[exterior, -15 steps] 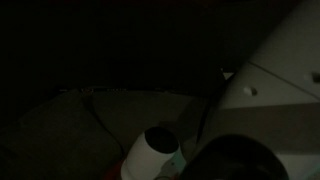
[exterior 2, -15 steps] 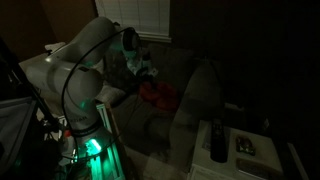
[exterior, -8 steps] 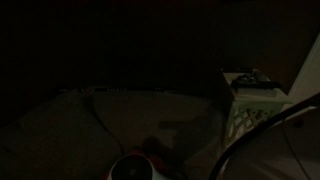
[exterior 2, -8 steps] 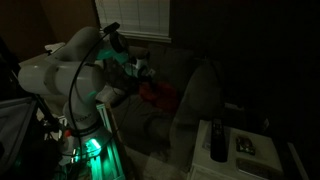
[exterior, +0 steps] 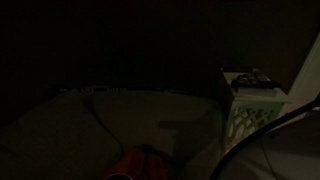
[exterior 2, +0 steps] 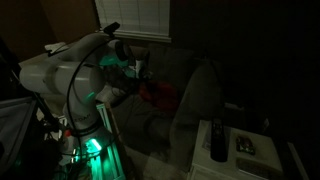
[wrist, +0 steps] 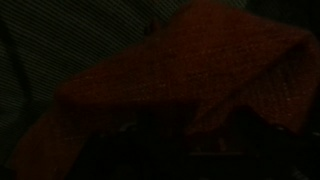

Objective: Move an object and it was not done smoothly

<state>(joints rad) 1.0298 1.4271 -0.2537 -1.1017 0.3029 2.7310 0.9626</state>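
Noting the red-orange cloth (exterior 2: 160,96) lying crumpled on the dark upholstered surface (exterior 2: 200,90), low against its back cushion. In my wrist view its folds fill about half the picture. The claw (exterior 2: 143,76) hangs at the cloth's upper edge. Its jaws stand nearly fully open, starting to close, and do not yet grip fabric. A white lattice-sided table (exterior: 250,112) stands apart from the cloth. Closed blinds (exterior 2: 135,18) hang behind the arm.
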